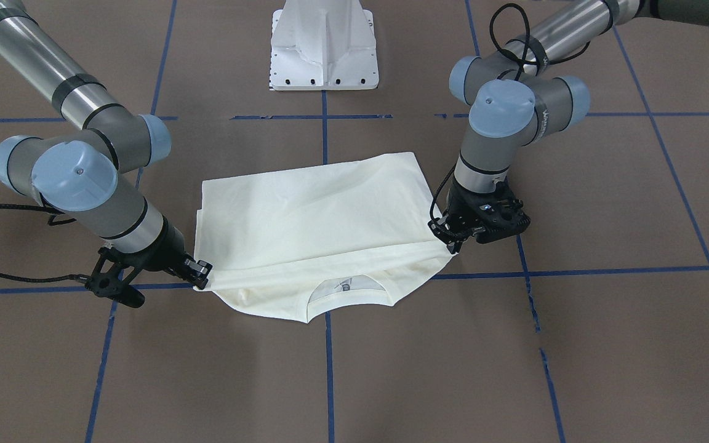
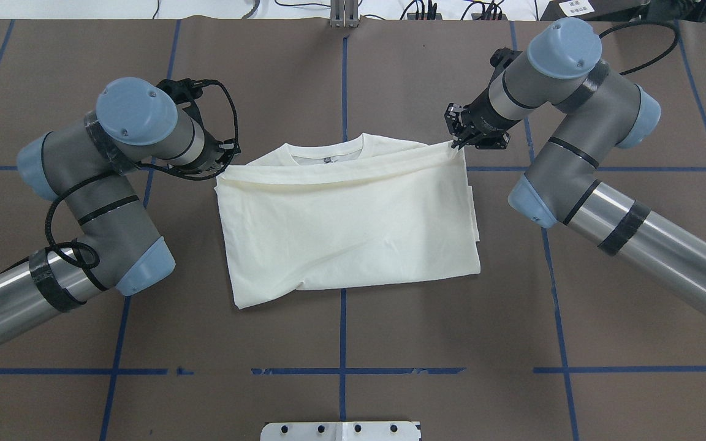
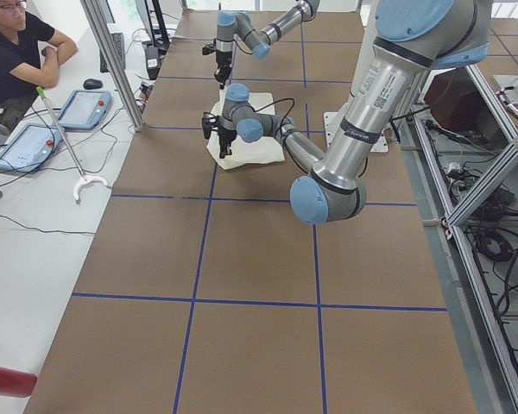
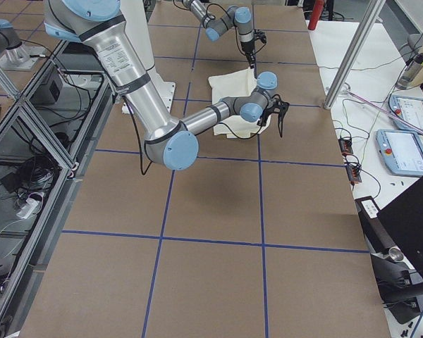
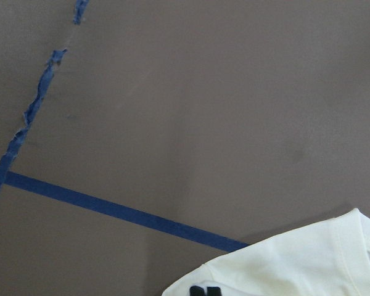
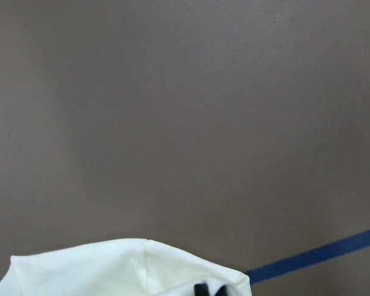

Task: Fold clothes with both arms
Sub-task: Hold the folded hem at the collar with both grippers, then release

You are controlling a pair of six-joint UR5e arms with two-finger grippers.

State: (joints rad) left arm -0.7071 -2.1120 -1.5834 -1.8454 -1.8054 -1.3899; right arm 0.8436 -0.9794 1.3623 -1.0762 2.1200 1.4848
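Observation:
The cream shirt (image 2: 347, 220) lies folded on the brown table, plain side up. Its ribbed neckline (image 1: 347, 289) sits at the edge far from the robot, with the folded-over layer's edge just short of it. My left gripper (image 2: 225, 158) pinches that layer's corner on its side, which shows in the front-facing view (image 1: 453, 243). My right gripper (image 2: 458, 142) pinches the opposite corner, also seen in the front-facing view (image 1: 202, 278). Both are low over the table. Each wrist view shows cream cloth (image 5: 283, 271) (image 6: 111, 268) at its bottom edge. The print is hidden.
The white pedestal base (image 1: 324, 55) stands behind the shirt on the robot's side. Blue tape lines (image 2: 343, 331) cross the brown table. An operator (image 3: 17, 52) sits beyond the table's far side, with tablets (image 3: 82, 108) beside him.

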